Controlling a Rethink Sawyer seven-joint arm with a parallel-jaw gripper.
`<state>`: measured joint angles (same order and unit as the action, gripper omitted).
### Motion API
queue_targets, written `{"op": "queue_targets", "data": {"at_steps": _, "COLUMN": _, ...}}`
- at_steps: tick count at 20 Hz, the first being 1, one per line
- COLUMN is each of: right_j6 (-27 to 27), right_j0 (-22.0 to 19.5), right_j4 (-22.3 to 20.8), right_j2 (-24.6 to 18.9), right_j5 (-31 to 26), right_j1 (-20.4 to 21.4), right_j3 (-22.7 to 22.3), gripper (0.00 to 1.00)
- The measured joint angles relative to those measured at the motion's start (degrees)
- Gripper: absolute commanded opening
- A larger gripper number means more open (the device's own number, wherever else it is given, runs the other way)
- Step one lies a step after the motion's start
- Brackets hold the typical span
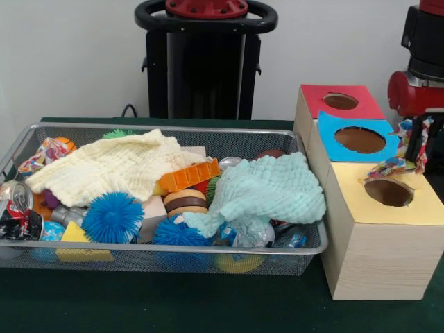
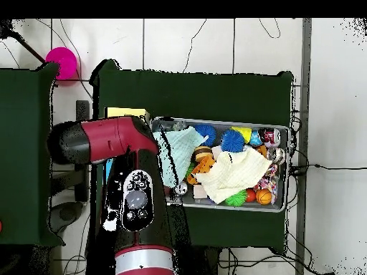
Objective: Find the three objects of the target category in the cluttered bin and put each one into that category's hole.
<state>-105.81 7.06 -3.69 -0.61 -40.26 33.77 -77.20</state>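
Observation:
In the front view my gripper [image 1: 418, 142] is above the far right edge of the yellow-topped box [image 1: 427, 208], shut on a polka-dot cloth [image 1: 395, 163]. The cloth hangs from the gripper, and its lower end lies at the far rim of the yellow hole [image 1: 388, 193]. The wire-mesh bin [image 1: 208, 248] stands to the left, full of clutter. A second polka-dot cloth [image 1: 43, 154] lies bunched at the bin's far left end. A third is hidden. In the overhead view my arm [image 2: 132, 168] covers the boxes and the gripper; the bin [image 2: 287, 161] lies to its right.
A pale yellow knitted cloth [image 1: 118, 166] and a mint-green knitted cloth [image 1: 270, 191] cover much of the bin. Blue spiky balls [image 1: 112, 217], a can [image 1: 15, 201] and an orange comb-like toy [image 1: 189, 175] lie among them. The red-faced [image 1: 340, 101] and blue-faced [image 1: 359, 139] cutouts sit behind the yellow one.

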Motion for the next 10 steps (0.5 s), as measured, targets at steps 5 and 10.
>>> {"op": "queue_targets", "data": {"at_steps": 5, "right_j6": 0.0, "right_j0": 0.1, "right_j4": 0.1, "right_j2": 0.0, "right_j5": 0.0, "right_j1": -0.5, "right_j3": 2.4, "gripper": 0.0}}
{"op": "queue_targets", "data": {"at_steps": 10, "right_j6": 0.0, "right_j0": 0.0, "right_j4": 0.1, "right_j2": 0.0, "right_j5": 0.0, "right_j1": -1.2, "right_j3": 4.1, "gripper": 0.0}}
